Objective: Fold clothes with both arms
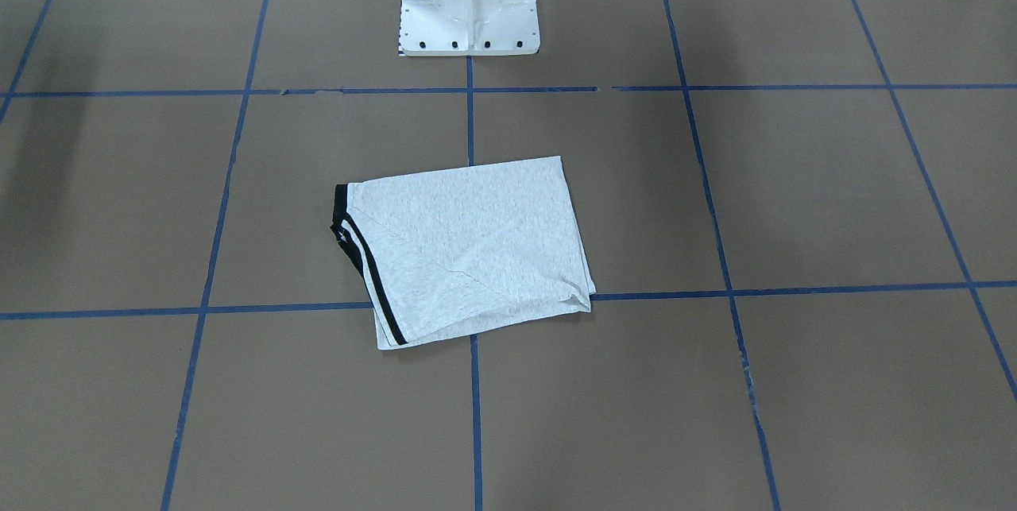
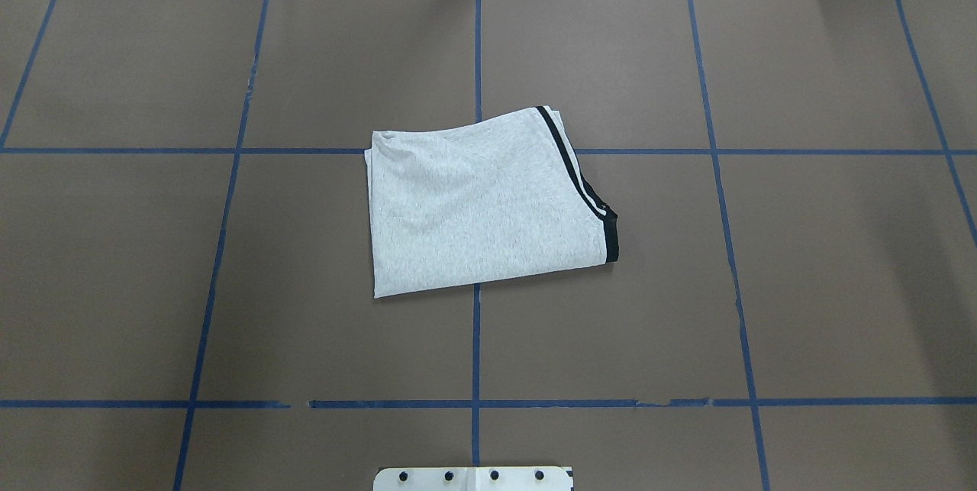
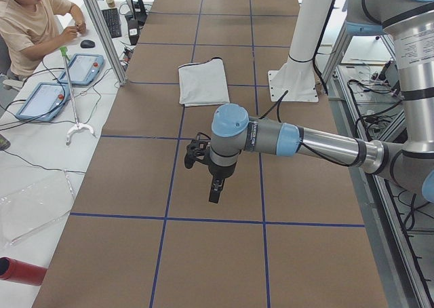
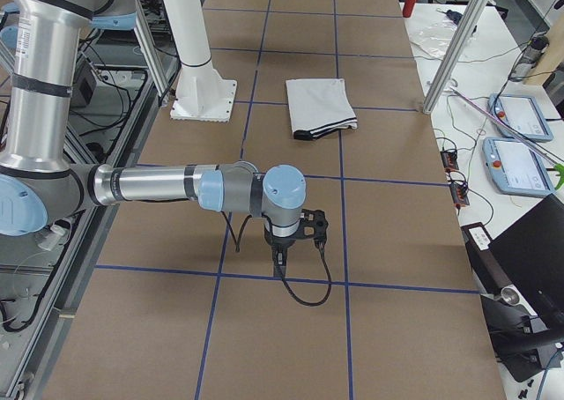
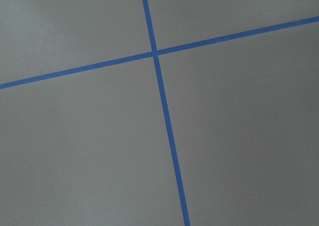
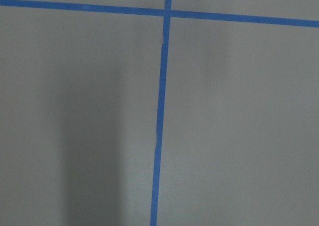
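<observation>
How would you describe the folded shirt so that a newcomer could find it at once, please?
Find the white pedestal base at the edge of the brown table gridded with blue tape. Straight out from it, near the table's middle, lies the T-shirt. It is the only cloth there: light grey, folded, black stripes along one edge.

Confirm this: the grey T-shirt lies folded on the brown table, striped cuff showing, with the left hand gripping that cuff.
Wrong on the hand. In the exterior left view the left hand hangs over the table, well apart from the T-shirt and its striped cuff. The rest holds.
</observation>
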Robot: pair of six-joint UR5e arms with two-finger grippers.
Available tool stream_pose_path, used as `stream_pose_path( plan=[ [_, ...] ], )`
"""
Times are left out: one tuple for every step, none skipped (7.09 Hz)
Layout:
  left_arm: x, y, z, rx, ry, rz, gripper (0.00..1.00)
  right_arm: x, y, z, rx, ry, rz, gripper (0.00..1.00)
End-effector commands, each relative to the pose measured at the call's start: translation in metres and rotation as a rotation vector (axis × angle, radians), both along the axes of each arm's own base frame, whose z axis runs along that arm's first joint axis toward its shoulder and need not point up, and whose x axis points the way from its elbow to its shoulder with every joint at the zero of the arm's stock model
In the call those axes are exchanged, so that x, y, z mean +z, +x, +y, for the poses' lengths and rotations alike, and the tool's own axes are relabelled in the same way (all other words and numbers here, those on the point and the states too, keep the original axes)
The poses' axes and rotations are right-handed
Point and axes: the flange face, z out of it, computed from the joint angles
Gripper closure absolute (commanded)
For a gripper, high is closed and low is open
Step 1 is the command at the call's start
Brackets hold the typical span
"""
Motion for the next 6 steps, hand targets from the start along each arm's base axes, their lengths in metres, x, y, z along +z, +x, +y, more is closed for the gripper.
stream_pose_path(
  plan=[
    [0.0006, 0.0, 0.0002, 0.0, -0.002, 0.0, 0.0, 0.0002, -0.0006, 0.0, 0.0, -0.001, -0.008, 0.0],
    [0.0004, 0.0, 0.0002, 0.0, 0.0, 0.0, 0.0, -0.0004, -0.0011, 0.0, 0.001, -0.001, -0.016, 0.0],
    [0.0003, 0.0, 0.0001, 0.0, 0.001, 0.0, 0.0, -0.0004, -0.0011, 0.0, 0.0, 0.0, -0.016, 0.0],
    [0.0001, 0.0, 0.0, 0.0, 0.003, 0.0, 0.0, -0.0004, -0.0011, 0.0, 0.0, 0.0, -0.016, 0.0],
    [-0.0001, 0.0, -0.0001, 0.0, 0.004, 0.0, 0.0, 0.0006, -0.001, 0.0002, 0.0, -0.003, -0.014, 0.0],
    [-0.0008, 0.0, -0.0001, 0.0, 0.006, 0.0, 0.0, 0.0005, -0.001, 0.0001, 0.0, -0.001, -0.014, 0.0]
  ],
)
